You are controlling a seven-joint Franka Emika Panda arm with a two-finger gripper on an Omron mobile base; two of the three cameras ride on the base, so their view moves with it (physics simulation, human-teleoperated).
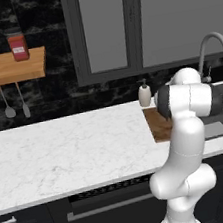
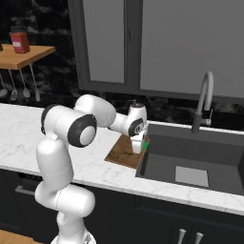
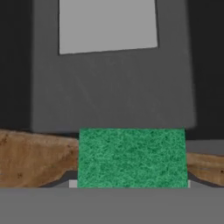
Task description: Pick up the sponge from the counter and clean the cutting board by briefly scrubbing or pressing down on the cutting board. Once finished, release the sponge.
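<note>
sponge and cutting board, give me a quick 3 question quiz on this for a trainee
1. True or false: the sponge sits in the pincer.
2. Which edge of the cutting board is the sponge at? A) the sink side B) the far left edge
3. What stands on the counter behind the board?

Key: 1 true. 2 A. 3 a soap dispenser.
</note>
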